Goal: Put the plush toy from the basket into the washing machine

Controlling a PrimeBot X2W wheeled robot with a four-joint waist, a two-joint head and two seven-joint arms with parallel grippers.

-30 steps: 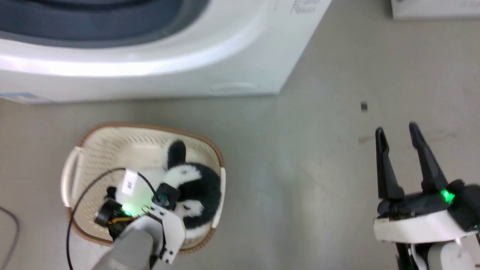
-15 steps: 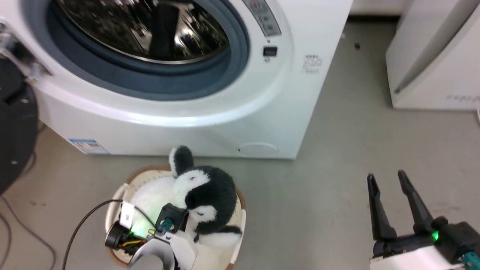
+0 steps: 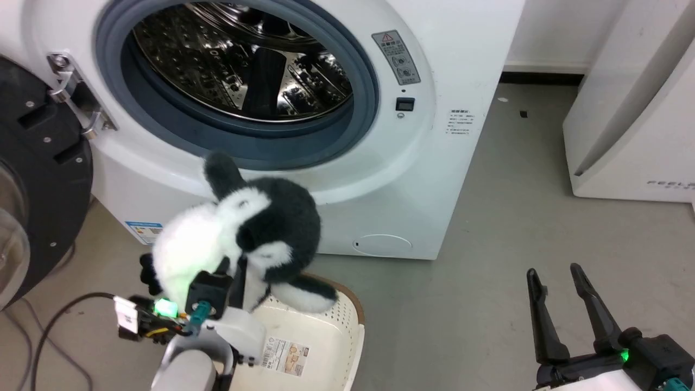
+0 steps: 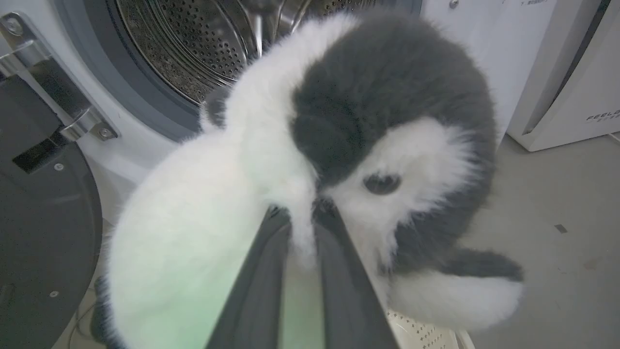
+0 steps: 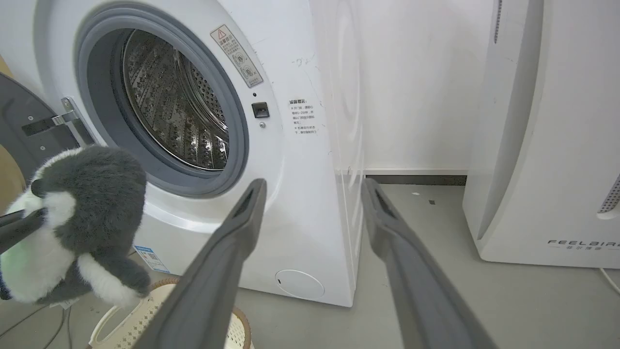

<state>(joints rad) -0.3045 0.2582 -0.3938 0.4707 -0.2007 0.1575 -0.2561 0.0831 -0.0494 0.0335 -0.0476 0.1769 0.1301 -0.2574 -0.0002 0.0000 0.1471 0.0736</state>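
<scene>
Transfer stands roughly halfway: the left hand (image 4: pixel 302 214) pinches the plush toy (image 3: pixel 244 228), held above the basket (image 3: pixel 355 326) before the open washing machine (image 3: pixel 412 190), not yet inside; the right hand (image 3: pixel 553 270) hangs spread.

one plush toy (image 3: pixel 271 222), one basket (image 3: pixel 332 332), one washing machine (image 3: pixel 434 179)

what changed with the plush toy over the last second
The left gripper, shut on the plush toy, lifted it up out of the basket. The toy now hangs above the basket, close to the washing machine and its open porthole. The head camera also tilted up, so the whole view shifted. The right gripper stayed open and empty.
</scene>
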